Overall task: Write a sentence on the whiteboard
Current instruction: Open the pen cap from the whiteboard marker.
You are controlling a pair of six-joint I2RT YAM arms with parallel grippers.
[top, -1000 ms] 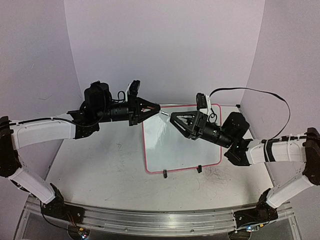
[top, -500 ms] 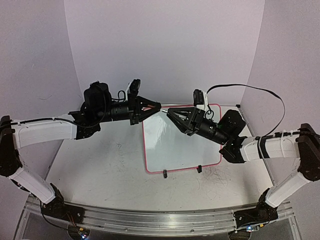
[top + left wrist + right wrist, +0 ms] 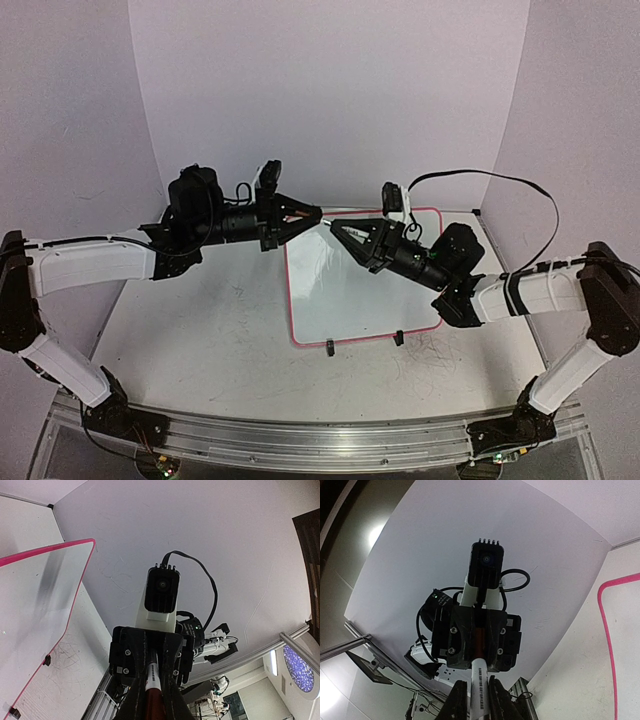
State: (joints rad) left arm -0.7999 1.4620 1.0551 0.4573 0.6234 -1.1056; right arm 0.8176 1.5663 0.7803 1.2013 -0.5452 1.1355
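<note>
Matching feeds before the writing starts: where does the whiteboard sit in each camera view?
Top external: whiteboard at centre of the picture.
Left wrist: whiteboard fills the left side, its pink rim slanting downward.
Right wrist: whiteboard shows only one rounded corner at the right edge.
Shared landmark: the marker, over the board's far-left corner from above, bottom centre in the left wrist and right wrist views.

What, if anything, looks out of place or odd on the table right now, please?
Dark scribble marks lie on the tabletop beside the whiteboard's near right corner, ink off the board. The whiteboard itself is blank. Nothing else stands out: left gripper pinches one marker above it and right gripper is closing around it.
</note>
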